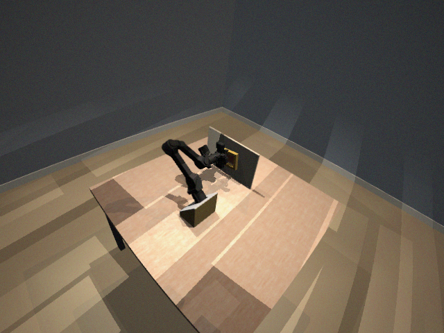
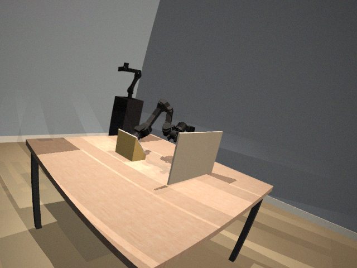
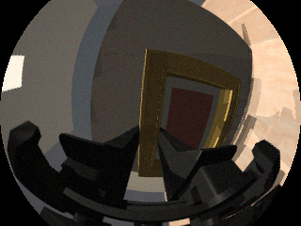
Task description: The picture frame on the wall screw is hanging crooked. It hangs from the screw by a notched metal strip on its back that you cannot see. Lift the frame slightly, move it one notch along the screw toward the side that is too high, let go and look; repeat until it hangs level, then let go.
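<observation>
The pincer (image 1: 223, 159) (image 3: 149, 130) is clamped on one side bar of the gold picture frame (image 1: 236, 160) (image 3: 152, 94), which sits against the front of the upright panel (image 1: 248, 168) (image 2: 196, 157) (image 3: 188, 24) on the table (image 1: 250, 229) (image 2: 129, 199). From behind, the panel hides the frame completely, and the dark fingers cover part of its lower portion up close. The screw is out of sight, and the tilt seems hard to judge.

Robot test room, lab-like: black arm (image 1: 183, 171) (image 2: 154, 118) on wedge mount (image 1: 206, 211) (image 2: 125, 144) atop wooden table (image 1: 265, 222) (image 2: 124, 199); upright panel (image 1: 246, 168) (image 2: 196, 157) facing it; second arm (image 2: 133, 83) on black pedestal (image 2: 133, 114) beyond table
</observation>
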`<control>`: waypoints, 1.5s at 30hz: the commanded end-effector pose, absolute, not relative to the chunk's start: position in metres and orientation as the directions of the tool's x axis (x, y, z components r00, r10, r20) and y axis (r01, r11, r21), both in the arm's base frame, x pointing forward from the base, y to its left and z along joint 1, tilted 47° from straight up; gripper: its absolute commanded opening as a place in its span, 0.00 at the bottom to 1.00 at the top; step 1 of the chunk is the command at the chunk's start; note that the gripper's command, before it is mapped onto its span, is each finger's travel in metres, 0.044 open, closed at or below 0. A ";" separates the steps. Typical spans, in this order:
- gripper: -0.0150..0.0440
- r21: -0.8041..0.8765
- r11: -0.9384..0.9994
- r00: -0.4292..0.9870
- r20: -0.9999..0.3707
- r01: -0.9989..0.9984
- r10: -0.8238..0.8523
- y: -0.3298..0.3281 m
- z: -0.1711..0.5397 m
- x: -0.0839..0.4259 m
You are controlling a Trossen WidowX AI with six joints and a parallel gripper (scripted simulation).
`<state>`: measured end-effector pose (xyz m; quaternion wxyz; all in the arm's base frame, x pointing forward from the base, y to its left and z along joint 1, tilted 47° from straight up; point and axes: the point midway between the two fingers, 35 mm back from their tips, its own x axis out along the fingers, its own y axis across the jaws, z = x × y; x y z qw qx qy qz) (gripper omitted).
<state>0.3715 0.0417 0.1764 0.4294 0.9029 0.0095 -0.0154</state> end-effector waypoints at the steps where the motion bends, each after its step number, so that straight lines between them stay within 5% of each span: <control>1: 0.25 0.776 -0.631 1.000 -0.021 0.008 -0.012 0.037 0.183 0.372; 45: 0.25 0.776 -0.630 1.000 -0.021 0.008 -0.012 0.034 0.186 0.372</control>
